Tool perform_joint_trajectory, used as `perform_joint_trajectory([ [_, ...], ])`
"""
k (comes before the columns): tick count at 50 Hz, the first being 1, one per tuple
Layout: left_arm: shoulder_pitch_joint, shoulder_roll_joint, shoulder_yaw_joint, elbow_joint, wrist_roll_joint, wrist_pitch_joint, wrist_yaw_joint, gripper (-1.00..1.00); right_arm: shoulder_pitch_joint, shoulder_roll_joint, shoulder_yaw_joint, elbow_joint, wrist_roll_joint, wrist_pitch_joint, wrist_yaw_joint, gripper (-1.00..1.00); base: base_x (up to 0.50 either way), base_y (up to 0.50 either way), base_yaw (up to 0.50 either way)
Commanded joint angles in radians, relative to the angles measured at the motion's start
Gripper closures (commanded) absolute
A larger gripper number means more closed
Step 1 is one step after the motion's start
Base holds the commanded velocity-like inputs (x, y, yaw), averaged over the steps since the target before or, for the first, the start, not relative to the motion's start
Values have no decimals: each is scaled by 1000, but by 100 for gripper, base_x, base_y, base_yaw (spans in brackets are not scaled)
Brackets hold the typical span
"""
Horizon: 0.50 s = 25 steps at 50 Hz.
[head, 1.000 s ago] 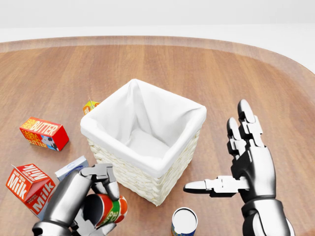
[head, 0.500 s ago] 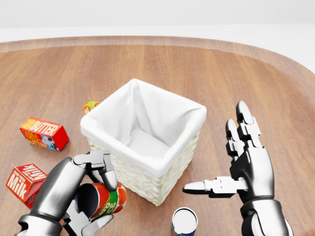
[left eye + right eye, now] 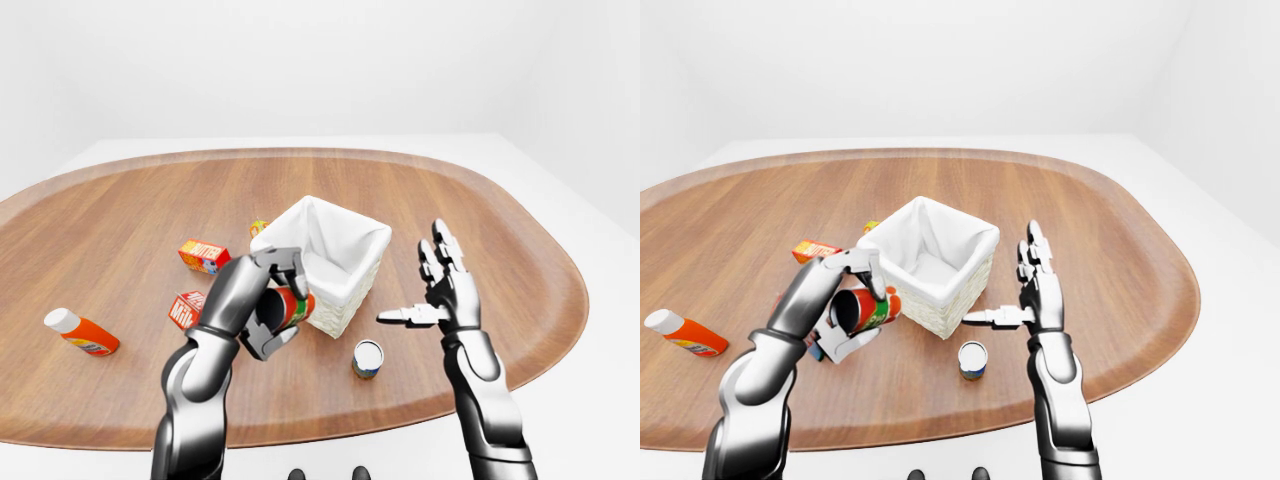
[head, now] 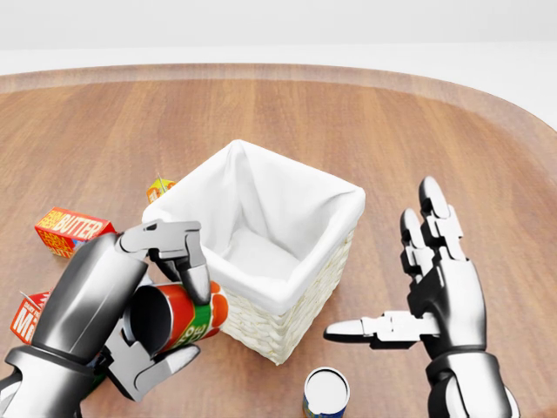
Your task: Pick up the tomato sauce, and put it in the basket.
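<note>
Beside the white-lined wicker basket (image 4: 261,252), left robot hand (image 4: 130,313) clamped on red tomato sauce can (image 4: 178,322), lifted; drop-in still left. Right robot hand (image 4: 426,305) spread, empty.

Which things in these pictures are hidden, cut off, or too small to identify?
- Milk carton: head view, mostly hidden behind the left hand.
- Tomato sauce label: head view, fingers cover part.
- Small yellow box: head view, behind the basket; print too small.
- Standing can: head view, cut by the bottom edge.

Oval wooden table (image 3: 120,210), wicker basket (image 4: 287,318), butter box (image 4: 71,230), milk carton (image 3: 185,309), upright can (image 3: 367,358), orange bottle (image 3: 82,333)
</note>
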Motion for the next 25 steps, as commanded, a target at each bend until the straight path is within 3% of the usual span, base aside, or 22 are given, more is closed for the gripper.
perform_joint_trajectory([
  [1, -81, 1, -4, -47, -5, 0, -25, 100, -5, -1, -2, -6, 2, 0, -2, -100, 0, 0, 0],
  [11, -198, 8, 3, -13, 15, 0, -50, 100, -7, -2, -6, 4, 4, 0, -1, -100, 0, 0, 0],
  [25, -292, 18, 6, 52, 23, 0, -47, 100, -13, -3, -6, 16, 3, 0, -2, -100, 0, 0, 0],
])
